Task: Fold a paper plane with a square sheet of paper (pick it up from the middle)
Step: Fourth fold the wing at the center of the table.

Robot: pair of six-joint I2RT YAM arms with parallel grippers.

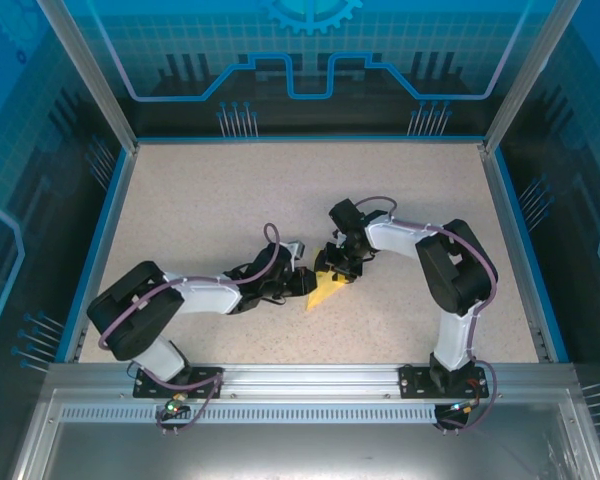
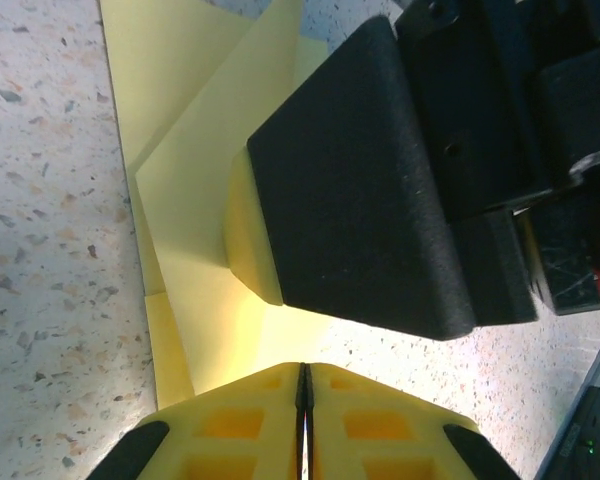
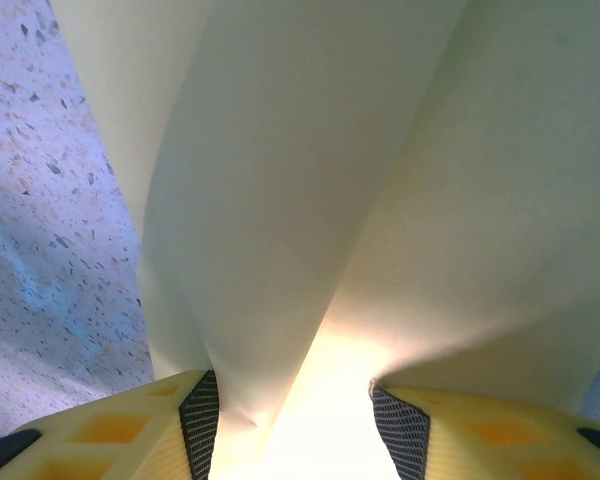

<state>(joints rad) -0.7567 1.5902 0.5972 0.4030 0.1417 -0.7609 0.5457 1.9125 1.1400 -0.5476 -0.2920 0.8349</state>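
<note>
**Yellow dart under two pincers**

Yellow and partly folded, the paper plane (image 1: 325,292) lies near the middle of the speckled bench (image 1: 200,200). Its point aims toward the near-left, and its wider end is tucked under the tips of both arms. From the left wrist it (image 2: 190,150) shows as flat overlapping layers with sharp creases.

The left pincer (image 2: 303,375) is closed, its yellow fingers meeting along a thin dark seam right at the paper's near edge. Whether any paper is nipped in that seam I cannot tell. From above, it (image 1: 302,280) comes in from the left, against the plane's side.

The right pincer (image 3: 292,405) stands about half open. A raised fold of the paper (image 3: 310,200) runs up between its fingers, touching one mesh-faced pad (image 3: 200,420). One of its black fingers (image 2: 350,190) presses flat on the layers.

Up close in the right wrist view, the paper's outline is cut off at the frame edges. From above, the pincers cover the plane's wide end.
</note>
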